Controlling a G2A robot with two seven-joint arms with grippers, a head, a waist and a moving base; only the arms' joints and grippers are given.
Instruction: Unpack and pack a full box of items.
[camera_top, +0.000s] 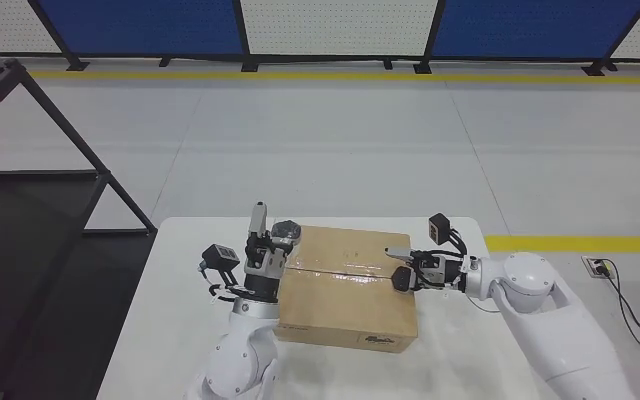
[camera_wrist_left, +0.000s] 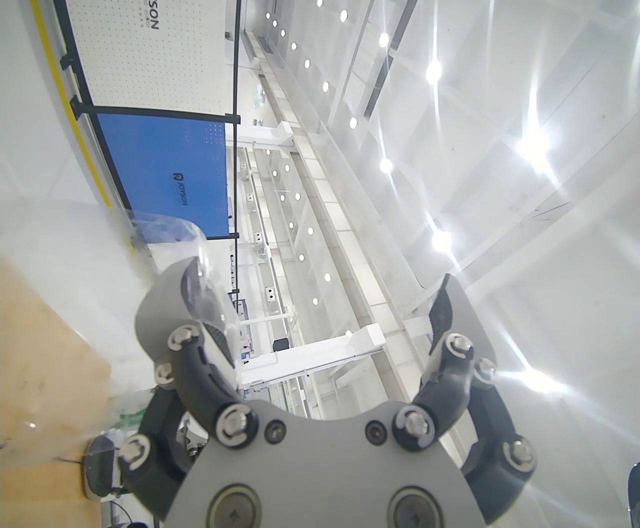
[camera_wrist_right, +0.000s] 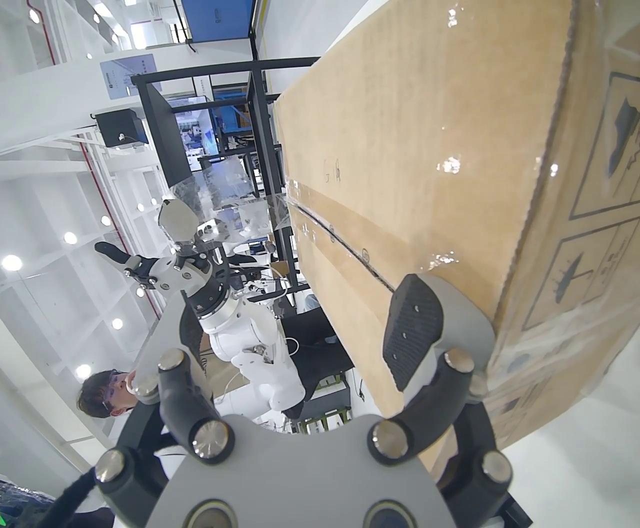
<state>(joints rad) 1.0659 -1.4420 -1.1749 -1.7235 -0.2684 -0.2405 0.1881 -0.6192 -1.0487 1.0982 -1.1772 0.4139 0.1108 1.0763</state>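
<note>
On the table (camera_top: 150, 330) the box (camera_top: 345, 290) sat shut, flaps down, with clear tape (camera_wrist_right: 225, 190) over the seam (camera_top: 340, 268). That seam ran along the box's long axis, end to end between my two arms.

My left gripper (camera_wrist_left: 310, 295) was at the box's left end, just off the edge, fingers pointing up and spread wide, clamping nothing. A loose end of the tape stood up off that end of the box and clung to the finger nearer the box. I couldn't tell if it was properly stuck or just draped.

My right gripper (camera_wrist_right: 280, 330) was at the box's right end, also spread wide, holding nothing. One pad (camera_wrist_right: 412, 330) was right at the top edge where the seam ends; touching or not, I couldn't tell. The other finger hung out past the box.

So the free tape was on the left side and the left gripper was nearer to it. My guess: the peel has to run from the left end toward the right, along the seam, with the right gripper bracing the box.
</note>
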